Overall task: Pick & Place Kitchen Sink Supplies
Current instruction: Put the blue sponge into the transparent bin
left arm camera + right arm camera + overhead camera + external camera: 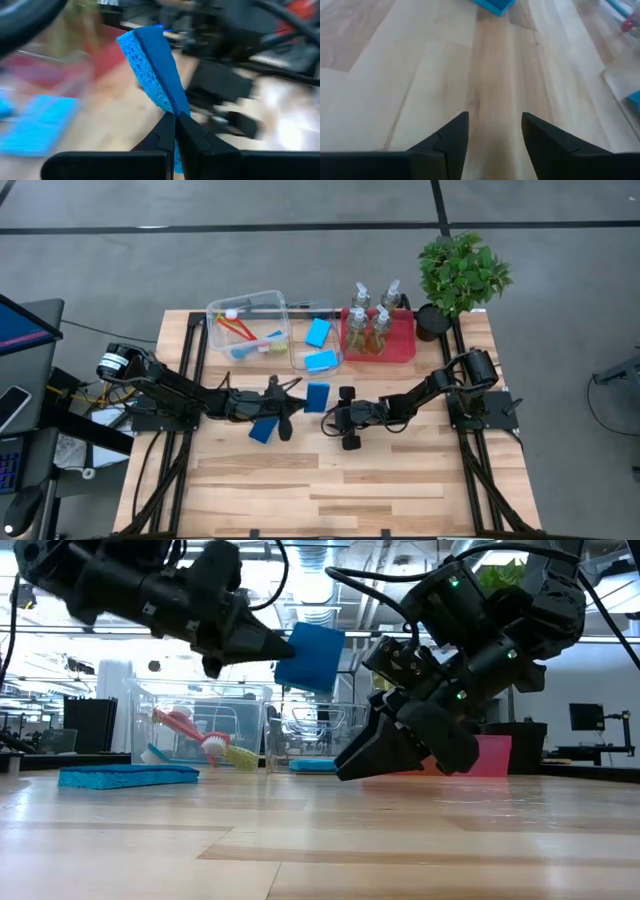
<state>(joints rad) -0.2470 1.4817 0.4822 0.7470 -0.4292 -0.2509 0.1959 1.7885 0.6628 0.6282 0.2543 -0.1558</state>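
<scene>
2 sponges (319,346) fill one bin (318,362); left hand (300,402) pinches another sponge (317,397).

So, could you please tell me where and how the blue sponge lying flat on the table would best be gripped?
The flat sponge lies free on the wood beside the left gripper, which is shut on another sponge. Being thin, it is probably best taken from straight above, fingers spanning its short width at mid-length. The open right gripper is free for that.
</scene>
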